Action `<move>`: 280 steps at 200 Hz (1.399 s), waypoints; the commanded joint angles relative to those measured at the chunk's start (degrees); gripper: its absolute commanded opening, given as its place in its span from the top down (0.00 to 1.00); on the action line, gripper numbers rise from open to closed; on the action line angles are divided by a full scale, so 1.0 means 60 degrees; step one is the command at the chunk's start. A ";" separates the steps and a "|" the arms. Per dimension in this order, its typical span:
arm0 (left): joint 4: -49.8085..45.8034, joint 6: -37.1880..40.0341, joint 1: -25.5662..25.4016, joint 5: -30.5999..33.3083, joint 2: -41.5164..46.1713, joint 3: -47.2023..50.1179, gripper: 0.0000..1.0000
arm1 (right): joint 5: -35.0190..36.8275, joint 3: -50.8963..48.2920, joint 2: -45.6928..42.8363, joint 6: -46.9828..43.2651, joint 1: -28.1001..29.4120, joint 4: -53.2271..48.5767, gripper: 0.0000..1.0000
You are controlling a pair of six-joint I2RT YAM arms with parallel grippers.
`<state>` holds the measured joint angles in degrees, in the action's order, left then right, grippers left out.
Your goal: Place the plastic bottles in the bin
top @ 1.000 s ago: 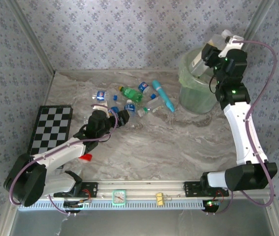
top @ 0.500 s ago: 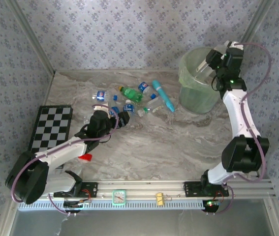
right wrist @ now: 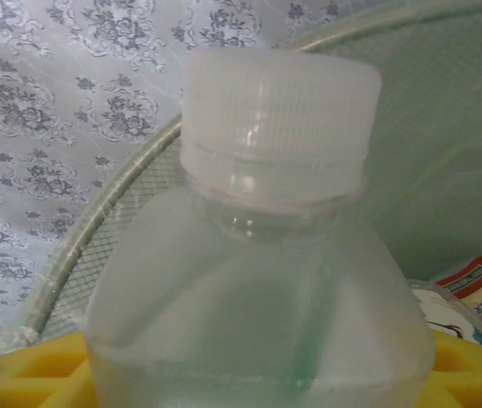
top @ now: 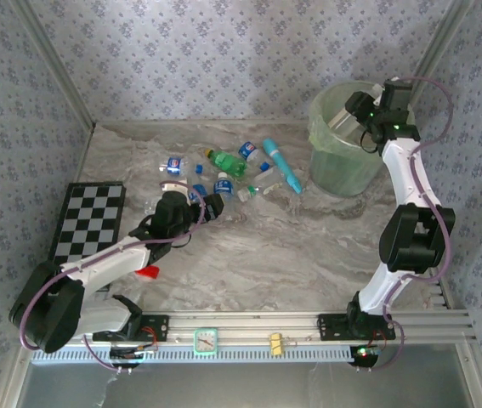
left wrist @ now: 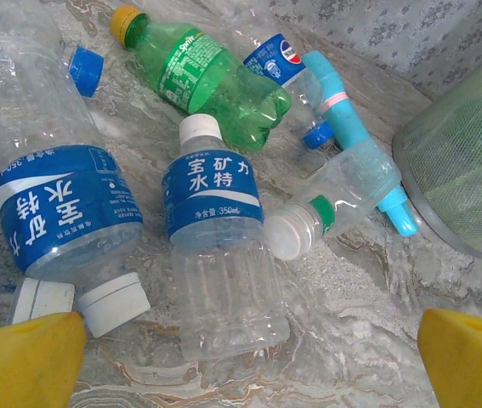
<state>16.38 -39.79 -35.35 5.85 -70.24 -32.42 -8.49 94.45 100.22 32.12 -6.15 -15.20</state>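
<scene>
marbled counter, floral walls; my right fingers clasp a clear bottle, surely light and crushable, over the bin; left fingers gape above strewn bottles, best pinched mid-body

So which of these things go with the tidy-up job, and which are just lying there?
For the job: green bottle, blue-labelled clear bottles, white-capped bottle at the bin.

Just lying about: teal tube, checkered board, small red block.
</scene>
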 commanded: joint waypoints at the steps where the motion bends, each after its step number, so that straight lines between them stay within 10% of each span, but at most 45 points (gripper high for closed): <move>1: -0.0094 -0.0048 0.0049 0.0023 0.0119 -0.0191 0.00 | -0.0171 0.0329 -0.0173 0.0351 -0.0172 -0.0261 0.27; 76: -0.0139 -0.0019 0.0052 0.0014 0.0019 -0.0292 0.00 | 0.1856 -0.0177 -0.2156 -0.0938 -0.0448 -0.0271 0.10; 136: -0.0303 -0.0135 0.0050 -0.0087 -0.0588 -0.0750 0.00 | 0.0831 -0.1747 -0.3711 -0.0812 -0.0016 0.0352 0.07; 280: -0.2167 -0.0029 0.0035 -0.0759 -0.2953 -0.2711 0.04 | 0.0985 -0.5197 -0.4726 -0.1572 0.5295 0.1261 0.00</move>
<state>7.18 -40.21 -35.35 2.61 -85.25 -44.27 -5.15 65.76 71.53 21.98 23.53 -9.89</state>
